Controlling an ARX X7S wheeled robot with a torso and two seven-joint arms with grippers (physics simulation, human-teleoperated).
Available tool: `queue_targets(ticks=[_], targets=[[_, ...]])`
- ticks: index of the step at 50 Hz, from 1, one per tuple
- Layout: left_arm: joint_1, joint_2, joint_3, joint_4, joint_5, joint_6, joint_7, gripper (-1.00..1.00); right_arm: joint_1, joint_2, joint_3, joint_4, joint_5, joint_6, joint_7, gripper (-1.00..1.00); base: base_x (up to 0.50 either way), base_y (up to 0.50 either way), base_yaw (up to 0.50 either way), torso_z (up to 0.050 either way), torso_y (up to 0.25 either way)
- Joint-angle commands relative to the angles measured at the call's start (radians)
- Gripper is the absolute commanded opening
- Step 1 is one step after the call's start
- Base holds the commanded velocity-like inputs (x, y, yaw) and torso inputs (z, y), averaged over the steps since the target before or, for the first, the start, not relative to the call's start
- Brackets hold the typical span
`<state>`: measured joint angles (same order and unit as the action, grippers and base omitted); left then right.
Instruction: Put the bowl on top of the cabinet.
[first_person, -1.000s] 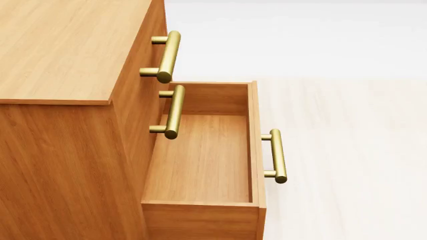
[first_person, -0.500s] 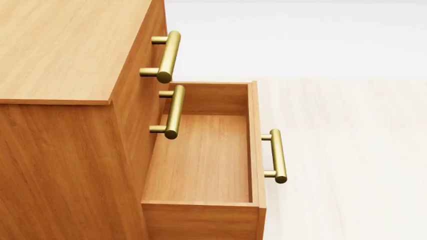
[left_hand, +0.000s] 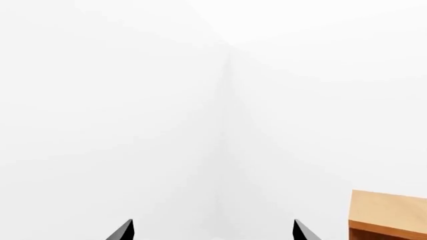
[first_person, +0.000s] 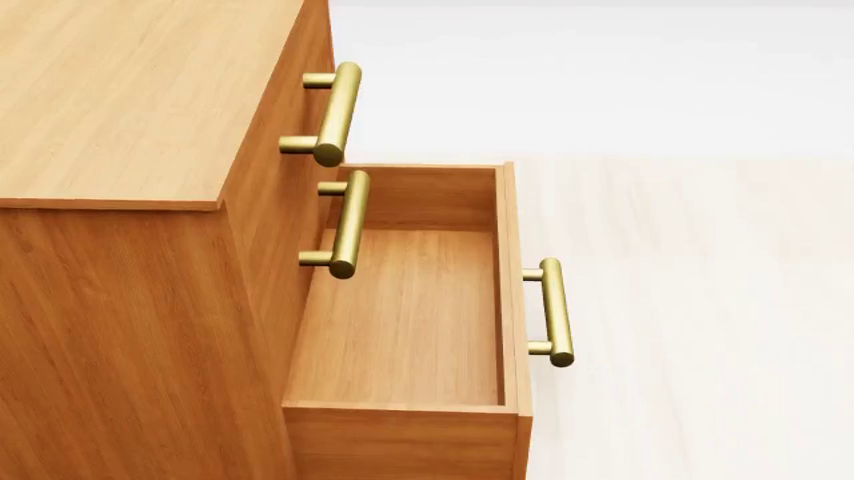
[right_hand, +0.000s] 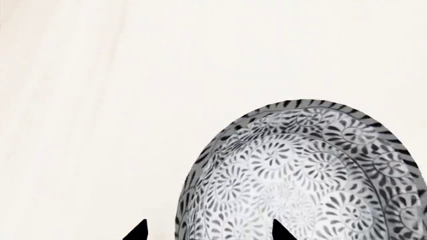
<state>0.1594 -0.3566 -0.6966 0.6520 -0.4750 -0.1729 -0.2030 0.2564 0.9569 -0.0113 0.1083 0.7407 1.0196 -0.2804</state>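
Evidently the bowl (right_hand: 300, 175) sat at the right gripper (right_hand: 208, 231), whose tips looked spread; actual hold unclear. Ceramic seemed stiff, slick, breakable, so its rim suited pinching. The cabinet (first_person: 127, 100) top lay bare.

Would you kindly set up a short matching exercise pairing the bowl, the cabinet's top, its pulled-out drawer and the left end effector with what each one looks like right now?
Column one:
1. bowl
2. cabinet top
3. pulled-out drawer
4. left end effector

Column two:
A. flat wood with nothing on it
B. open, its inside bare
C. dark floral pattern, right by the right end effector's fingertips
D. fingertips spread, a white wall ahead

Pairs: 1-C, 2-A, 3-B, 4-D
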Motion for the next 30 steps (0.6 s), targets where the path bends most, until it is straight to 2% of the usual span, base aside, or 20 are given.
queue_targets(ticks=[1,5,18,30], targets=[[0.003,-0.002,-0.004,0.001,-0.004,0.0,-0.003,1.0,-0.045,-0.006,0.004,-0.012,-0.004,-0.049,-0.002,-1.0,0.0,0.0,0.0,0.0,0.0],[0.003,-0.003,-0.004,0.002,-0.006,-0.001,-0.004,1.0,-0.051,-0.01,0.016,-0.006,-0.014,-0.076,0.008,-1.0,0.0,0.0,0.0,0.0,0.0],[0.006,-0.005,-0.007,0.005,-0.01,-0.003,-0.009,1.0,-0.025,0.007,0.064,-0.006,0.012,-0.013,0.066,-1.0,0.0,0.0,0.0,0.0,0.0],[0.008,-0.006,-0.007,0.003,-0.011,0.0,-0.009,1.0,0.033,0.095,0.139,-0.096,0.053,0.028,0.08,-1.0,0.0,0.0,0.0,0.0,0.0]])
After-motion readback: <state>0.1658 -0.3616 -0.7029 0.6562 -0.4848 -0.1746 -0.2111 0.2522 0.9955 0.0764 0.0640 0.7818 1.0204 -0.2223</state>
